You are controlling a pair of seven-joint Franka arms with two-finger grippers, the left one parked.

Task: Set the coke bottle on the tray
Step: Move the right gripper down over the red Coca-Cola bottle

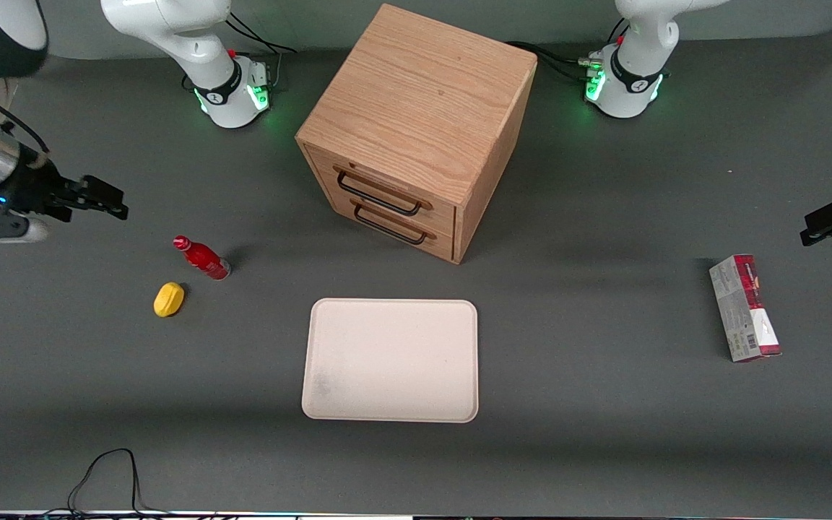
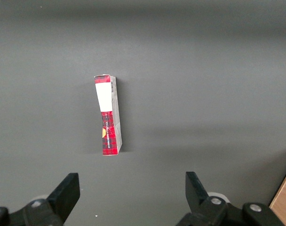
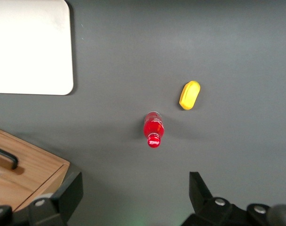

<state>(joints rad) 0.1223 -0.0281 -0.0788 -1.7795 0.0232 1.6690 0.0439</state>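
The coke bottle (image 1: pixel 201 258) is small and red with a red cap and stands on the dark table toward the working arm's end. It also shows in the right wrist view (image 3: pixel 153 129), seen from above. The cream-beige tray (image 1: pixel 391 360) lies flat near the front camera, in front of the drawer cabinet; one corner of it shows in the wrist view (image 3: pixel 30 47). My gripper (image 1: pixel 102 201) hovers above the table, farther from the front camera than the bottle and apart from it. Its fingers (image 3: pixel 67 193) are spread wide with nothing between them.
A yellow lemon-like lump (image 1: pixel 169 299) lies beside the bottle, nearer the front camera. A wooden drawer cabinet (image 1: pixel 416 130) stands mid-table. A red-and-grey carton (image 1: pixel 744 308) lies toward the parked arm's end. A black cable (image 1: pixel 105 477) loops at the front edge.
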